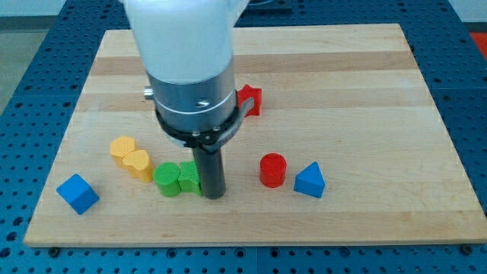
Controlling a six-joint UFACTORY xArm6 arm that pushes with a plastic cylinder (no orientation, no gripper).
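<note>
My tip (pixel 214 195) sits low and centre in the frame, pressed against the right side of a green block (pixel 190 176), with a second green block (pixel 167 180) touching that one on its left. I have no hand here, only the rod. Two yellow blocks (pixel 131 156) lie just upper left of the greens. A red cylinder (pixel 272 169) and blue triangular block (pixel 310 180) stand to the right; a red block (pixel 250 99) peeks out behind the arm. A blue cube (pixel 77 193) rests at the lower left of the wooden bench (pixel 365 91).

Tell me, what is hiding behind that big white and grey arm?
A red block pokes out at the arm's right edge; its shape is partly covered. The rest of the board behind the arm is hidden. Below, my tip touches a green block.
</note>
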